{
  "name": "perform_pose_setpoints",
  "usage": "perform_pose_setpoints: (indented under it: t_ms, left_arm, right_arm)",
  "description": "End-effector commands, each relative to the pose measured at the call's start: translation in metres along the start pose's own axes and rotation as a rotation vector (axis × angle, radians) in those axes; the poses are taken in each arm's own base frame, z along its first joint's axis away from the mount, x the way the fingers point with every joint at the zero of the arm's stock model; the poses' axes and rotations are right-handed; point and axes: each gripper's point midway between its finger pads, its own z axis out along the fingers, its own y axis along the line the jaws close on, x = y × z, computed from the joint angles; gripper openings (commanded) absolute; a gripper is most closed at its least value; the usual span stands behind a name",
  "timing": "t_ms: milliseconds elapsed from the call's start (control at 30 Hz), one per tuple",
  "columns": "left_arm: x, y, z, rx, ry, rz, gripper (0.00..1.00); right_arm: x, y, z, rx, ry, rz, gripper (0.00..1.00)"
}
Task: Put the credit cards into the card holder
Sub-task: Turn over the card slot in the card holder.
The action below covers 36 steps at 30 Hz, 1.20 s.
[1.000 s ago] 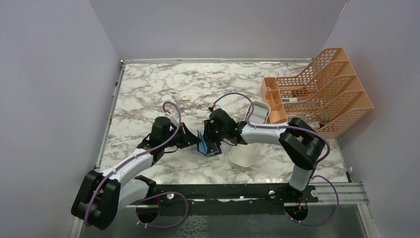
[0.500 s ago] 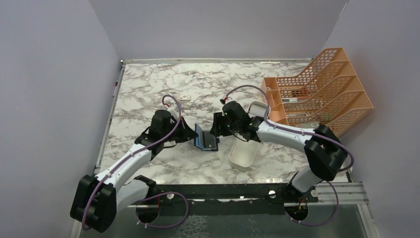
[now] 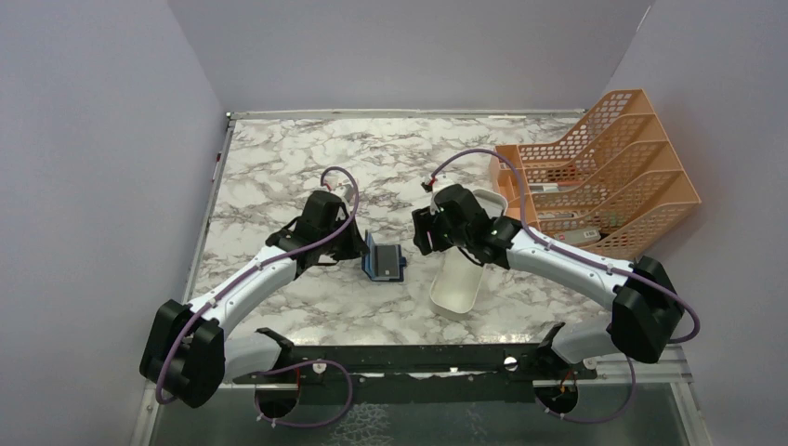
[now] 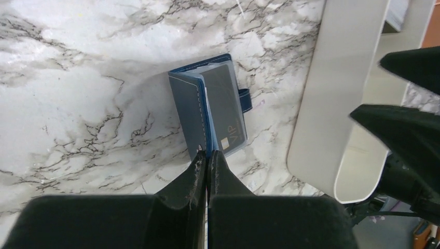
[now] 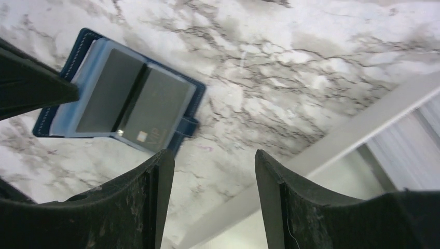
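Note:
The navy card holder [image 3: 383,264] lies open on the marble table, its lighter blue inner side up. Two grey credit cards sit in its slots: one [image 5: 110,89] on the left panel, and one with a chip and "VIP" print [image 5: 157,110] on the right panel, also seen in the left wrist view [image 4: 225,111]. My left gripper [image 4: 207,155] is shut on the near edge of the holder [image 4: 191,106], pinching its blue leaf. My right gripper [image 5: 213,156] hangs open to the right of the holder with nothing between its fingers, over the table beside the white tray.
A long white oblong tray [image 3: 453,295] lies just right of the holder, under the right arm. An orange mesh file rack [image 3: 604,177] stands at the back right. Grey walls close in the table on the left, back and right.
My right gripper has opened wider and pulled back to the right, away from the holder. The left arm has shifted up and right, still pinching the holder.

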Motion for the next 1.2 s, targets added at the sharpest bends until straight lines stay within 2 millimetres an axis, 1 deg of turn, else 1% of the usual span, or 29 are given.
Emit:
perform_pose_setpoints:
  t_ms: [0, 167, 300, 367, 467, 567, 800, 1033, 1167]
  left_arm:
    - [0.002, 0.005, 0.005, -0.073, 0.025, 0.028, 0.00]
    - [0.004, 0.007, 0.011, -0.104, 0.052, 0.028, 0.00]
    - [0.007, 0.004, 0.015, -0.095, 0.070, 0.017, 0.00]
    - [0.009, 0.000, 0.016, -0.067, 0.079, 0.009, 0.00]
    - [0.012, -0.007, 0.018, -0.022, 0.081, -0.011, 0.00]
    - [0.011, -0.006, 0.019, -0.026, 0.074, -0.018, 0.00]
    - [0.018, -0.004, 0.024, -0.026, 0.099, -0.046, 0.00]
    - [0.022, -0.002, 0.018, 0.026, 0.101, -0.106, 0.00]
    - [0.025, 0.009, 0.014, 0.047, 0.110, -0.154, 0.00]
  right_arm:
    - [-0.017, -0.038, -0.020, 0.158, -0.019, -0.124, 0.64]
    - [-0.022, -0.066, -0.033, 0.258, -0.016, -0.223, 0.63]
    - [-0.025, -0.075, -0.043, 0.263, -0.058, -0.347, 0.63]
    - [-0.023, -0.077, -0.049, 0.250, -0.067, -0.427, 0.64]
    - [-0.010, -0.086, -0.051, 0.261, -0.030, -0.519, 0.66]
    - [0.000, -0.101, -0.048, 0.303, 0.027, -0.541, 0.67]
    - [0.014, -0.117, -0.039, 0.322, 0.105, -0.585, 0.67]
    - [0.025, -0.144, -0.026, 0.368, 0.185, -0.623, 0.67]
    - [0.030, -0.157, -0.018, 0.392, 0.218, -0.637, 0.66]
